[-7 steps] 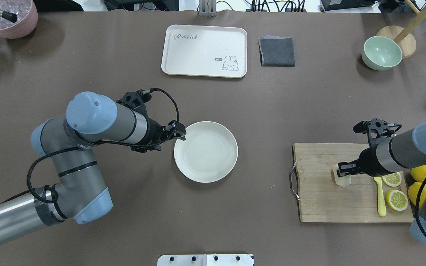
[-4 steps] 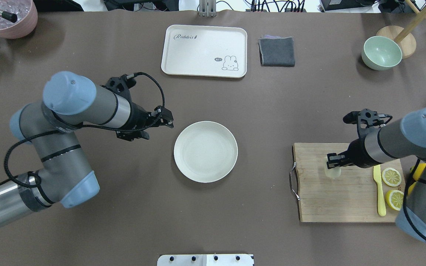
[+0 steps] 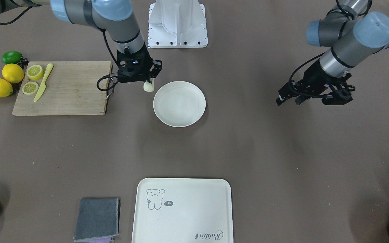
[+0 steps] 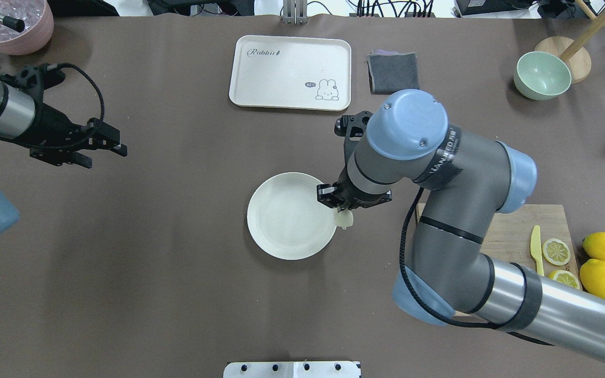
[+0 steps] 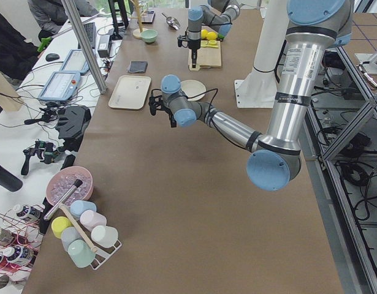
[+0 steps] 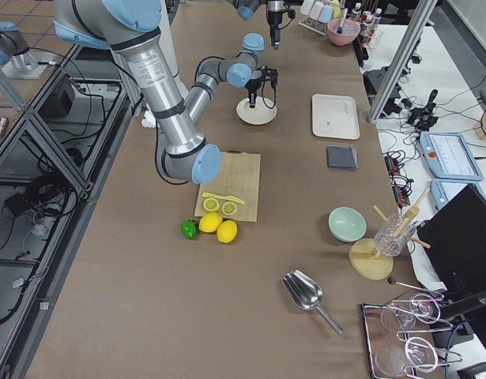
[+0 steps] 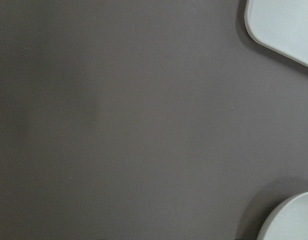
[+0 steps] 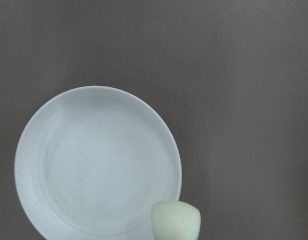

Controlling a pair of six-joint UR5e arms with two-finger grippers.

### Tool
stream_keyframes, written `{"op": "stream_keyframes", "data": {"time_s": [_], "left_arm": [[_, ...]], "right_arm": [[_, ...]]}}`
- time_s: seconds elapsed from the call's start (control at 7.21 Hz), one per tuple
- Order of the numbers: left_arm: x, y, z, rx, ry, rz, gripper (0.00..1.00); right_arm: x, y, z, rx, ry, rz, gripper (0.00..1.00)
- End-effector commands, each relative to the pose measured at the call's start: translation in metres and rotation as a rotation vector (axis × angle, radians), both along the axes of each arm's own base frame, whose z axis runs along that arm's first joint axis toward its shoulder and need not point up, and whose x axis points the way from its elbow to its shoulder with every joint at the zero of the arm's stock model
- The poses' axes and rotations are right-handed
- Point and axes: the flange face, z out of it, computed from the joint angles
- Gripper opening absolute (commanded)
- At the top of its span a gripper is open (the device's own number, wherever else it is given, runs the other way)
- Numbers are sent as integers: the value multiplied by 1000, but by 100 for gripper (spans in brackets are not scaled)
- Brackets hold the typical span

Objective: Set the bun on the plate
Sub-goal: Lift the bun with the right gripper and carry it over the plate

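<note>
Tray lettering
The rectangular cream plastic tray (image 4: 281, 79) is showing "Rabbit" in one corner and "hi" in a small dark bubble.

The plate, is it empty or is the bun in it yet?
Empty. The plate shows bare inside; the right gripper holds the bun near its rim.
</note>
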Motion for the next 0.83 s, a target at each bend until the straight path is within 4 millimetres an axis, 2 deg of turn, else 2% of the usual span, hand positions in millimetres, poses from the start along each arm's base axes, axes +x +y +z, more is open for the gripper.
{"op": "stream_keyframes", "data": {"time_s": [0.0, 0.14, 0.28, 0.69], "left_arm": [[-49, -3, 31, 30, -13, 15, 89], [-50, -3, 33, 31, -15, 17, 90], [-47, -8, 32, 30, -14, 17, 90], [-46, -9, 34, 29, -17, 18, 90]], "right_arm": [[-58, -1, -3, 27, 29, -7, 2], [-80, 1, 7, 27, 34, -12, 2], [-90, -2, 16, 32, 25, -12, 3], [-110, 6, 23, 29, 34, 7, 7]]}}
